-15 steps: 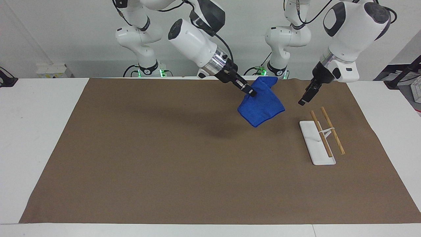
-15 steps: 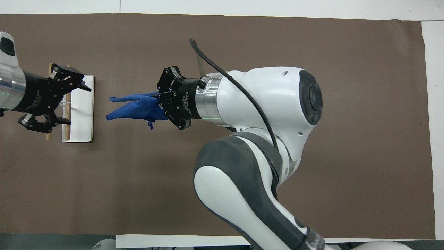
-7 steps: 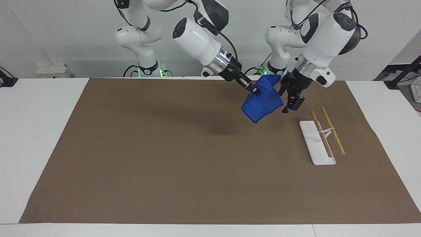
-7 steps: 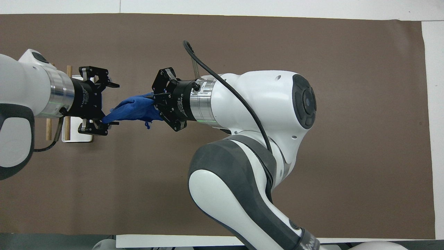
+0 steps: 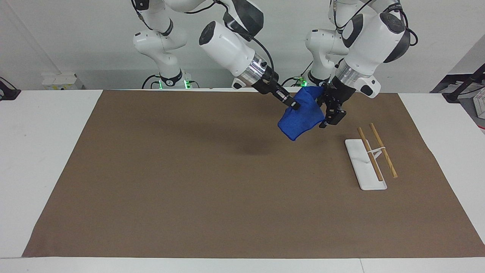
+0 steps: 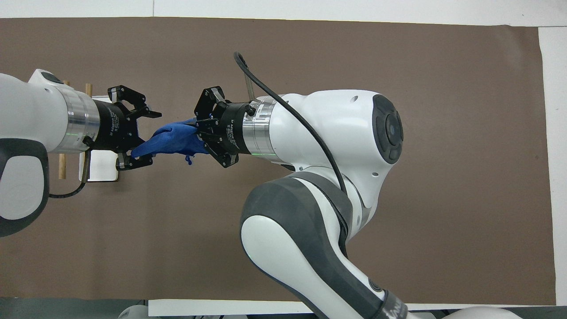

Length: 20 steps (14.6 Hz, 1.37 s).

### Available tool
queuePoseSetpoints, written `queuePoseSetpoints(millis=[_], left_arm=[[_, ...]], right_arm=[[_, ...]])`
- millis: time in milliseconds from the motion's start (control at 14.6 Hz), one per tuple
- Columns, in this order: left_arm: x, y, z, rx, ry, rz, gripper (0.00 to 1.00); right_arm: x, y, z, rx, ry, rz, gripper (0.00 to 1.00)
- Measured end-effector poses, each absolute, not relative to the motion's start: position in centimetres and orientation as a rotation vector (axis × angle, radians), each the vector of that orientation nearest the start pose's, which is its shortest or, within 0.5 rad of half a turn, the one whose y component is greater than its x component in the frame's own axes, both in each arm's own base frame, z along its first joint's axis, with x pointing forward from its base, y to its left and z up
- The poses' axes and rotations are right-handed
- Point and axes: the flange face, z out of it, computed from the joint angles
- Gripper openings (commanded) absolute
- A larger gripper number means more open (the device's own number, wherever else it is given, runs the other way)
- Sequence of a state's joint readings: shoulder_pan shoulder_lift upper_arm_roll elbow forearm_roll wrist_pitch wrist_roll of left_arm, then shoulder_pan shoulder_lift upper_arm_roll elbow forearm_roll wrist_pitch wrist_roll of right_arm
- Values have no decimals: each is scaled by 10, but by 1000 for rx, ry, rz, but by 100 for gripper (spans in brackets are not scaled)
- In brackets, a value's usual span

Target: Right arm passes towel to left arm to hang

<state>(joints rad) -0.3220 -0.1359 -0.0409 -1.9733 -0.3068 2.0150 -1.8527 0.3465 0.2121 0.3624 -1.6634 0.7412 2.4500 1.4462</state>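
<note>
My right gripper is shut on the blue towel and holds it in the air over the brown mat, toward the left arm's end of the table. The towel hangs down floppy from the grip. In the overhead view the right gripper holds one end of the towel. My left gripper is open at the towel's free edge. In the overhead view the left gripper has one finger on each side of the towel's tip, apart from each other.
A white rack base with two wooden rods stands on the mat at the left arm's end, partly under the left arm in the overhead view. The brown mat covers most of the white table.
The left gripper has swung from over the rack to the towel and now straddles its free edge. The right gripper has moved the towel slightly sideways and holds it still.
</note>
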Motion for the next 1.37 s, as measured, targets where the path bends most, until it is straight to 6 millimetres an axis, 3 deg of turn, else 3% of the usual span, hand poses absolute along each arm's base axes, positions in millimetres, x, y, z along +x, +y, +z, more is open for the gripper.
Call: queuePoseSetpoints(millis=[137,205,685,822,890,1096,1370], left_arm=[[496,-208,544,1970,2051,-258,5],[496,-208,544,1968,2052,-259,0],[497,-205,546,1954,2054,-252,0],[498,-204,547,1946,2052,-246,0],[498,-204,547,1943,2051,-243,0],[499,-203,548,1939,2049,-239,0],[504,-189,546,1945,2038,-225,0]], right_arm=[[520,418,554,-1891,1310,430,0],[520,418,554,-1892,1310,430,0],[520,418,554,-1896,1309,427,1],[520,418,554,-1906,1306,421,31],[521,417,553,-1914,1307,425,60],[525,410,550,-1943,1293,423,99],[535,395,545,-2077,1135,301,99]])
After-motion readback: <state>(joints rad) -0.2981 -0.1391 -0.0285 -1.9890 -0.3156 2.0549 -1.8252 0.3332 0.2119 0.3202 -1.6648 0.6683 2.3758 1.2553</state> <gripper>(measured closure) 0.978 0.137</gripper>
